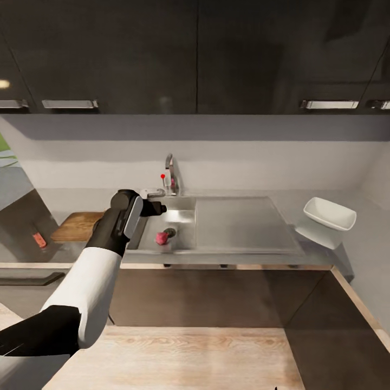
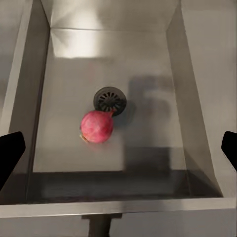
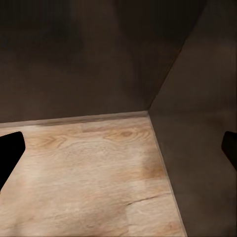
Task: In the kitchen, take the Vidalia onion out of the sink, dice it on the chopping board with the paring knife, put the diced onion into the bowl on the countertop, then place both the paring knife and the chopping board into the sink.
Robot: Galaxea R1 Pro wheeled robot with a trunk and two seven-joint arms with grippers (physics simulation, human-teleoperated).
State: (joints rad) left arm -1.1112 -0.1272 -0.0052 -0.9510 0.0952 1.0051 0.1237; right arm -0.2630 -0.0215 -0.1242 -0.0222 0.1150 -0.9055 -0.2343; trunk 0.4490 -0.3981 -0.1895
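The pink Vidalia onion (image 1: 161, 237) (image 2: 97, 126) lies on the floor of the sink (image 1: 181, 219) (image 2: 74, 59), touching the round drain (image 2: 110, 98). My left gripper (image 1: 159, 208) (image 2: 118, 153) hangs above the basin's left side, open, with its dark fingertips (image 2: 10, 153) wide apart and the onion below, between them. The brown chopping board (image 1: 78, 225) lies on the countertop (image 1: 271, 257) left of the sink. Further left shows the paring knife's red handle (image 1: 39, 239). The white bowl (image 1: 329, 214) stands at the right. My right gripper (image 3: 118, 153) is open, low over the wooden floor (image 3: 84, 173).
A chrome tap (image 1: 170, 174) with a red dot rises behind the basin. A flat drainboard (image 1: 238, 222) stretches right of it. Dark wall cabinets (image 1: 195, 54) hang overhead, and dark base cabinets (image 3: 98, 59) meet in a corner by the right gripper.
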